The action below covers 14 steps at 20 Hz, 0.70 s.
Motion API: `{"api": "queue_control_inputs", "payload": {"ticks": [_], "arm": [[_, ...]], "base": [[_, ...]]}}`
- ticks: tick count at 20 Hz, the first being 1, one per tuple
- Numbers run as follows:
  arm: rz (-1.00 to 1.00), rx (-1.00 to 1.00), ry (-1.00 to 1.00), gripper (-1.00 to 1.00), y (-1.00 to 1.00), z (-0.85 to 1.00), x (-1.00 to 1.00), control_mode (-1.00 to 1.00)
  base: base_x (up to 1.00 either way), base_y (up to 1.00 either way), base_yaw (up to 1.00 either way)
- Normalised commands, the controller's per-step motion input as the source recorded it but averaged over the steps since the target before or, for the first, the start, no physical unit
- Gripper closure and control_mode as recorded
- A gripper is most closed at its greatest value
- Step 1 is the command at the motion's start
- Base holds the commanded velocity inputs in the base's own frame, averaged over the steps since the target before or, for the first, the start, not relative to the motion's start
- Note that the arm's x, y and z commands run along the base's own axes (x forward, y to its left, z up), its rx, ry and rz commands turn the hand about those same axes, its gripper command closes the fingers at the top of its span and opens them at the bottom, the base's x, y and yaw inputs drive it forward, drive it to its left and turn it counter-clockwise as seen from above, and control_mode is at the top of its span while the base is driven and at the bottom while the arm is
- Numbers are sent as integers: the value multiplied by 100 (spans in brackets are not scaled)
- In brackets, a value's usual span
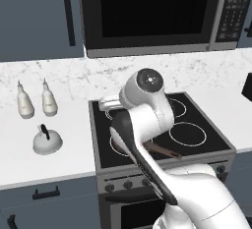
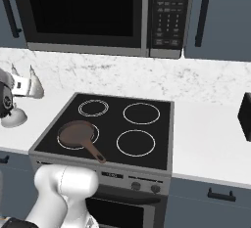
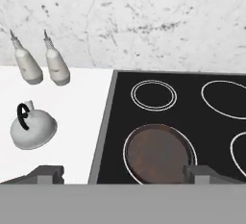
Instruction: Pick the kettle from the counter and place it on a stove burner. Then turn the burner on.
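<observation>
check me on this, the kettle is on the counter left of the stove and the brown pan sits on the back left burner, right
Not quite. The kettle does stand on the counter left of the stove, but the brown pan sits on the front left burner, not the back left one. The right base view shows the smaller back left ring bare behind the pan.

You find no text, brand, number or sign that can be read here. The microwave's keypad, at about one o'clock from the stove in the right base view, carries rows of small pale marks, but they are too blurred for you to make out. The stove's front strip shows nothing you can read.
</observation>
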Motion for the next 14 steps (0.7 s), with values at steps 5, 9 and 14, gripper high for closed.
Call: {"api": "queue_control_inputs", "payload": {"ticks": [5,9,14], "arm": [[0,2,-6,-100,100,-7,-31,-100],[1,6,0,-100,100,0,-26,-100],[0,-1,0,-100,100,-1,-1,-100]], "base": [[0,0,0],[0,0,0],[0,0,0]]}}
